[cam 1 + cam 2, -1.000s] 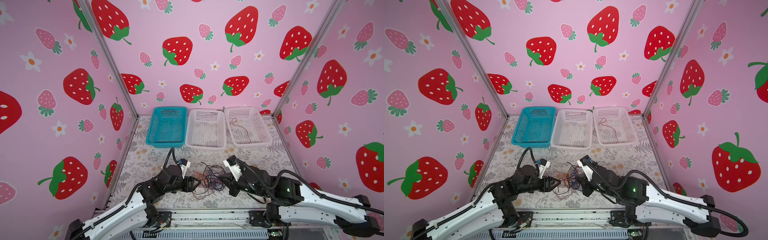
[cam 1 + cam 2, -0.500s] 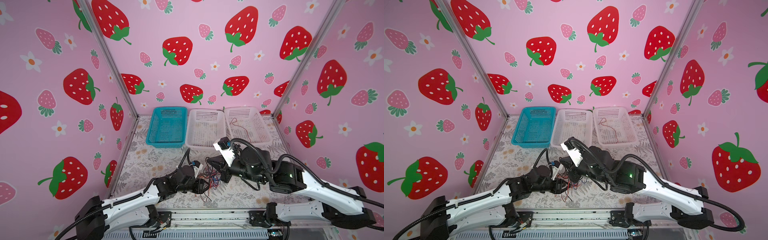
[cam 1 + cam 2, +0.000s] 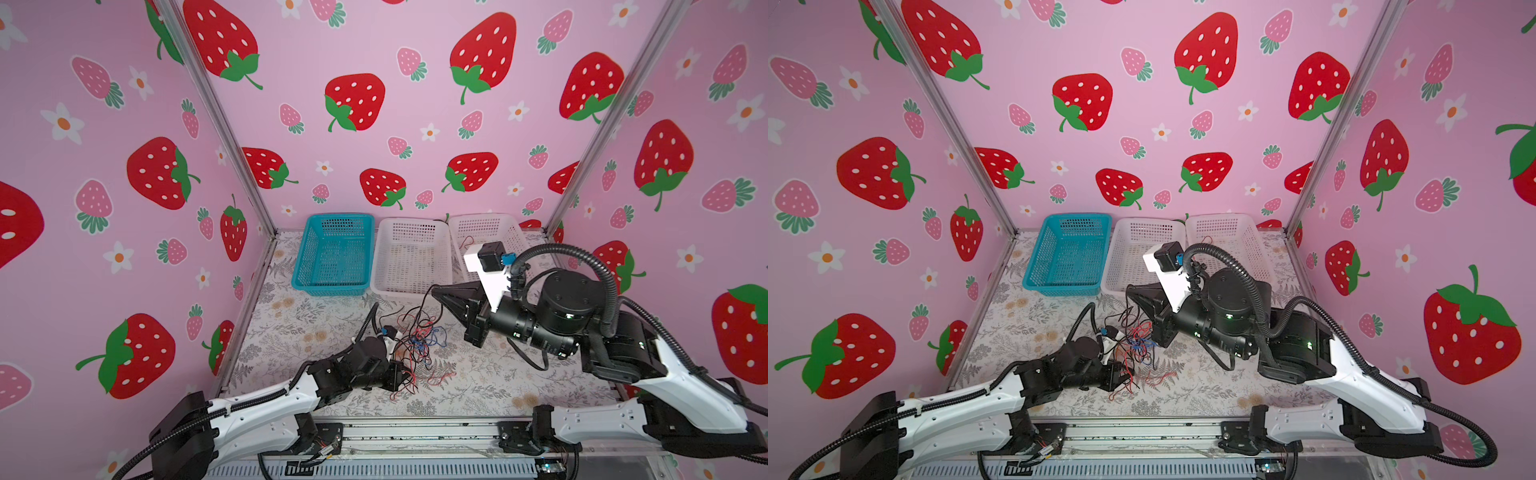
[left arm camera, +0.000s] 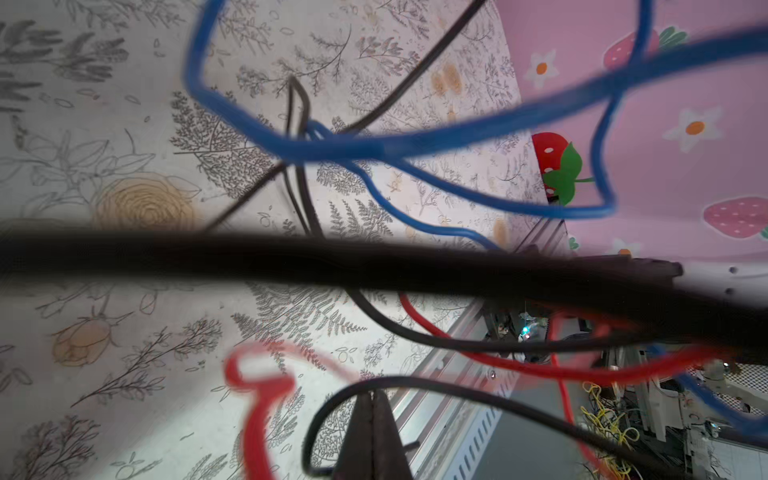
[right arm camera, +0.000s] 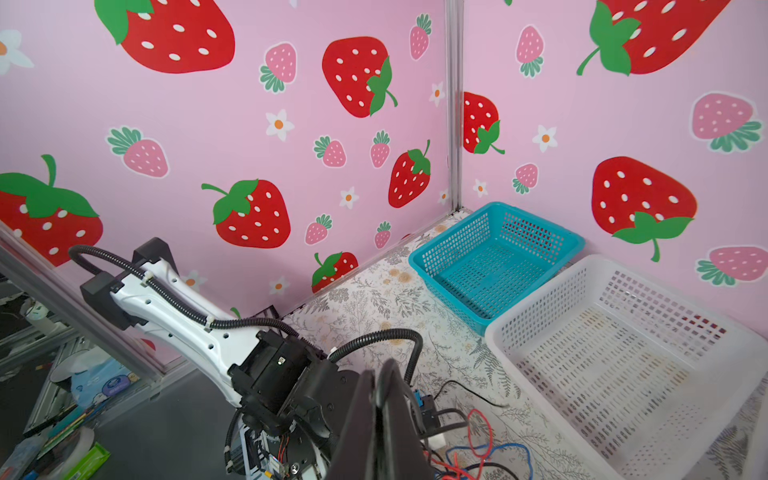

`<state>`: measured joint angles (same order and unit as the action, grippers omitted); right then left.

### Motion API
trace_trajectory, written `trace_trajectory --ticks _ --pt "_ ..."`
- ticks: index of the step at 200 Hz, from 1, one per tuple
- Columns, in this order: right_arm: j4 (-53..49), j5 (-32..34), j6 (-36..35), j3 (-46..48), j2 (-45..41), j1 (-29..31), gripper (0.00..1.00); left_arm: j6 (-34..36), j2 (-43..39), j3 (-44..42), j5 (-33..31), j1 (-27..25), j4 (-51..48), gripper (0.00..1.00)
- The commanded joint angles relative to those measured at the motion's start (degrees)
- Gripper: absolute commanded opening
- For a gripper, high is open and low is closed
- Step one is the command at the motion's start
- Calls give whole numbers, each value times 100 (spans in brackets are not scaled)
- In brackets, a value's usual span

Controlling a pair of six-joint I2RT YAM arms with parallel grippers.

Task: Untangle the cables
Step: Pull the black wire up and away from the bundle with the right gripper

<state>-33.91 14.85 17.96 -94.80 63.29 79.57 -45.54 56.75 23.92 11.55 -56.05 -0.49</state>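
Observation:
The cables (image 3: 415, 338) lie as a tangle of thin red, black and blue wires on the floral mat, seen in both top views (image 3: 1138, 340). My left gripper (image 3: 405, 376) sits low at the tangle's near side. In the left wrist view it (image 4: 372, 392) is shut with a black cable (image 4: 457, 392) pinched at its tip; blue loops (image 4: 415, 143) and red loops (image 4: 257, 386) hang around it. My right gripper (image 3: 434, 289) is raised behind the tangle, shut on a black cable that rises to its tip. One red cable (image 3: 469, 241) lies in the right white basket.
Three baskets stand along the back wall: a blue basket (image 3: 338, 217), a middle white basket (image 3: 411, 232) and a right white basket (image 3: 482, 226). The right arm's camera mount overhangs the right one. Pink walls close in both sides, and a metal rail (image 3: 415, 432) runs along the front.
The right arm has risen almost straight up, drawing a black cable up. The left gripper has pushed into the tangle's near side and gone from open to shut.

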Motion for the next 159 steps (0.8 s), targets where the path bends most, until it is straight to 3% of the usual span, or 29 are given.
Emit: trace_trajectory --ticks 1,41,84,121,159 --pt "269 620 -202 -391 -309 41 0 -219 -43 -311 -192 35 -73 0" --pt "537 1301 -390 -650 -628 41 0 -447 61 -708 -181 228 -69 0" --pt "428 1899 -862 -1655 -381 41 0 -432 464 -874 -52 554 27 0" --pt "197 2019 -1041 -2914 -2 41 0 -347 958 -935 39 731 261 0" --pt "210 2197 -1248 -3213 126 41 0 -341 1378 -962 136 789 577 0"
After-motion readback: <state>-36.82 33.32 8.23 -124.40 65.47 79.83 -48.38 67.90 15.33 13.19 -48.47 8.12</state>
